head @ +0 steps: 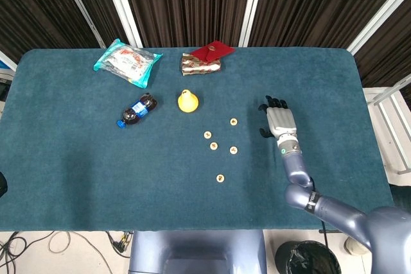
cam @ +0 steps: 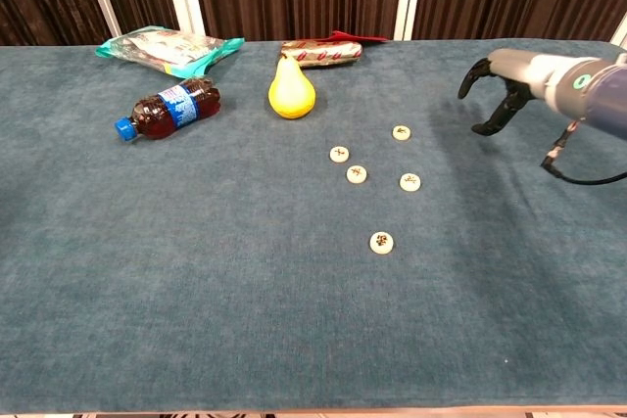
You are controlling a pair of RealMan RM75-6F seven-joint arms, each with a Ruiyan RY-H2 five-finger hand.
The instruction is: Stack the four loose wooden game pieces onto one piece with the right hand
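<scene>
Surface: teal cloth-covered table [head: 77, 158] before dark curtains with white uprights.
Pieces: five round wooden game pieces [head: 214, 145] lie flat and apart just right of frame centre in the head view, none stacked.
Piece layout: the farthest piece [cam: 401, 132] sits upper right of the group; the nearest piece [cam: 381, 242] lies alone toward the lower edge; the other three lie between.
Right hand: the right hand [head: 277, 120] hovers right of the pieces, holding nothing, its dark fingers [cam: 477, 76] spread and curved downward; it touches no piece.
Left hand: just its dark edge shows at the left edge of the head view.
Pear: a yellow pear [head: 187, 101] stands upright, up and left of the pieces.
Bottle: a small bottle [head: 137, 110] of dark drink lies on its side left of the pear.
Far edge: a teal snack bag [head: 127, 62] at upper left; a red and brown packet [head: 205, 58] top centre.
</scene>
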